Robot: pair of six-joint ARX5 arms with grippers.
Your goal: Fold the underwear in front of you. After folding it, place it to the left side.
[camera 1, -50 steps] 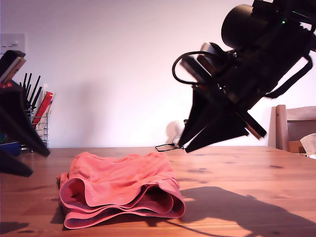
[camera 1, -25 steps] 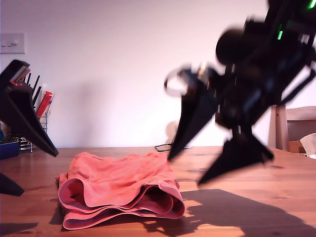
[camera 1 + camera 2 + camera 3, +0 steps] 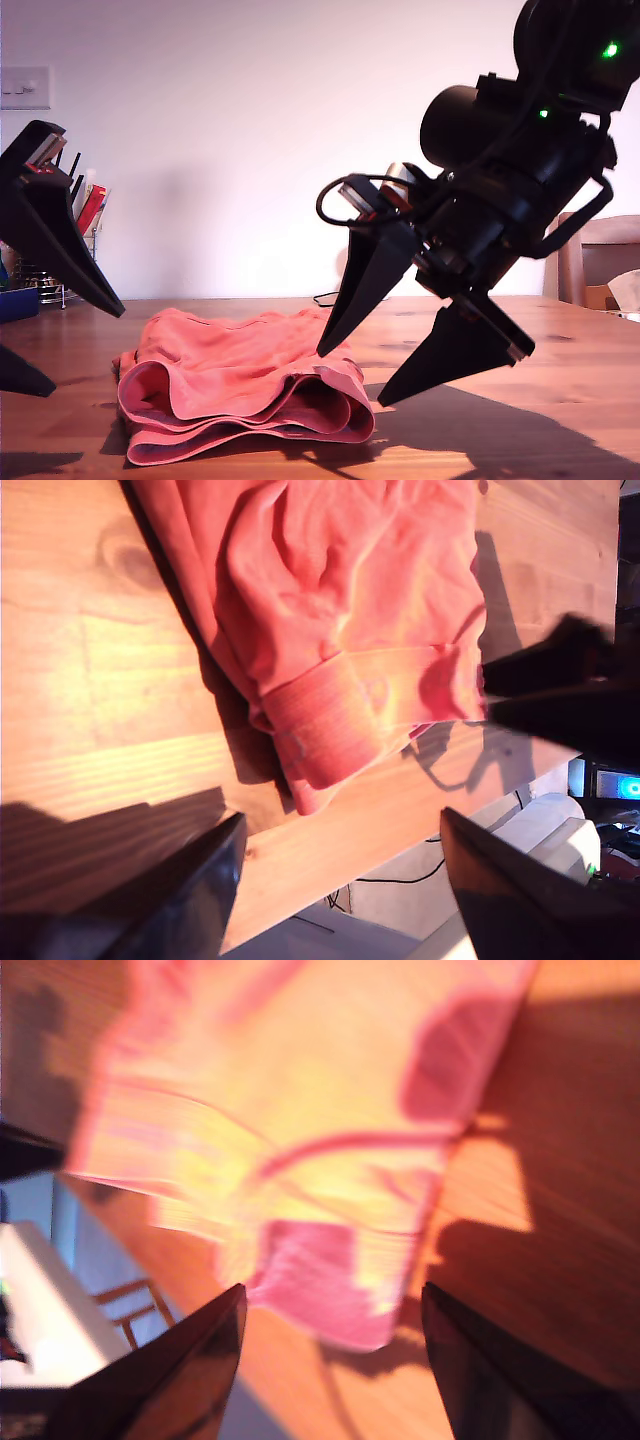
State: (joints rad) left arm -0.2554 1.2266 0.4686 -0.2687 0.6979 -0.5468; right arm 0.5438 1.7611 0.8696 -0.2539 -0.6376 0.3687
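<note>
One soft coral-red folded underwear [image 3: 245,385] lies on the wooden tabletop [image 3: 560,400]. My two pincers are both released: my first pincer [image 3: 335,900] hovers at the waistband edge, my second pincer [image 3: 330,1360] over the other edge, grasping nothing.

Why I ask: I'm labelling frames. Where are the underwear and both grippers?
the underwear [image 3: 230,365], exterior view, top fold of the cloth.
my first gripper [image 3: 340,818], first wrist view, gap midway between fingertips.
my second gripper [image 3: 332,1287], second wrist view, gap midway between fingertips.
</note>
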